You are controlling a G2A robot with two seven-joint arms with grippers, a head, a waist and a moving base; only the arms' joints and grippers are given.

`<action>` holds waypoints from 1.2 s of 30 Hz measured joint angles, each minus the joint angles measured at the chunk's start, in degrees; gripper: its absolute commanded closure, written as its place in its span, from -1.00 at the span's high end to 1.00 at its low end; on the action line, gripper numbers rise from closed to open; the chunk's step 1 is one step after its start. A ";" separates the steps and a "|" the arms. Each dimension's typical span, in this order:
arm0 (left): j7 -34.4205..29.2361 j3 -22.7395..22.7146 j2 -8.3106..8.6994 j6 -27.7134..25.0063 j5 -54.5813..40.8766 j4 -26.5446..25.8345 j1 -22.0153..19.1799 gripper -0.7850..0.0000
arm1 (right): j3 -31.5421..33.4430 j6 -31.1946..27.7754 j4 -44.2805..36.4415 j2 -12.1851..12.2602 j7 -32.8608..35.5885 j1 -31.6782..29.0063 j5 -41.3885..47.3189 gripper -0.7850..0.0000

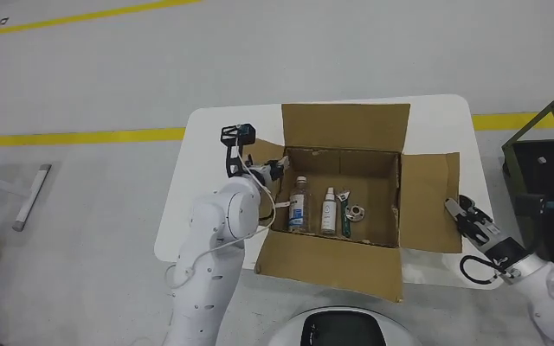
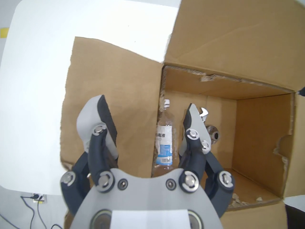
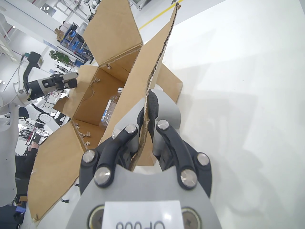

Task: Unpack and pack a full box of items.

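Table (image 1: 203,138) — flap (image 3: 143,72) between right jaws

The left arm (image 1: 221,233) is glossy white in rounded shells, with a thin white cable (image 1: 179,275) along it and a black bracket (image 1: 234,143) at the wrist. The right arm (image 1: 524,264) is white with a black cable loop (image 1: 472,268). The left gripper (image 2: 146,103) and right gripper (image 3: 149,101) match: pale grey plate (image 2: 147,199), dark links (image 2: 95,151), round silver screws (image 2: 190,179), grey fingers (image 2: 88,117), black pads (image 2: 107,117), a white label (image 2: 149,219)
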 measured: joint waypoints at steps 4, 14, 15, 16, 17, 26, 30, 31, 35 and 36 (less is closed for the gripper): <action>0.50 2.21 -0.68 0.49 -3.35 -1.61 -2.05 1.00 | 0.09 0.16 -0.58 -0.01 0.00 -0.15 0.12 -1.00; -2.27 12.24 -2.49 -0.08 -10.99 -0.92 -3.49 1.00 | -0.09 -0.02 -0.70 -0.09 -0.51 -0.48 0.01 -1.00; -2.55 13.06 -2.60 -0.07 -11.13 -0.62 -3.36 1.00 | -0.06 -0.04 -0.72 -0.10 -0.56 -0.55 0.03 -1.00; -2.91 13.80 -2.68 -0.03 -11.13 -0.26 -3.22 1.00 | -0.01 -0.04 -0.75 -0.10 -0.63 -0.64 0.06 -1.00; -3.48 14.66 -2.75 -0.07 -10.71 0.37 -3.06 1.00 | 0.04 -0.08 -0.77 -0.12 -0.74 -0.79 0.10 -1.00; -5.46 16.06 -2.68 0.96 -6.88 3.12 -1.63 1.00 | -0.15 -0.27 -0.88 -0.23 -1.28 -1.57 -0.03 -1.00; -5.44 16.06 -2.68 0.93 -6.91 3.09 -1.66 1.00 | -0.22 -0.38 -1.05 -0.25 -1.35 -1.66 -0.14 -1.00; -5.44 16.07 -2.68 0.93 -6.91 3.09 -1.66 1.00 | -0.19 -0.42 -1.12 -0.26 -1.40 -1.68 -0.14 -1.00; -5.44 16.07 -2.68 0.93 -6.91 3.09 -1.66 1.00 | -0.04 -0.50 -1.45 -0.28 -1.50 -1.84 -0.13 -1.00; -5.44 16.07 -2.68 0.93 -6.91 3.09 -1.66 1.00 | -0.08 -0.54 -1.47 -0.28 -1.50 -1.82 -0.19 -1.00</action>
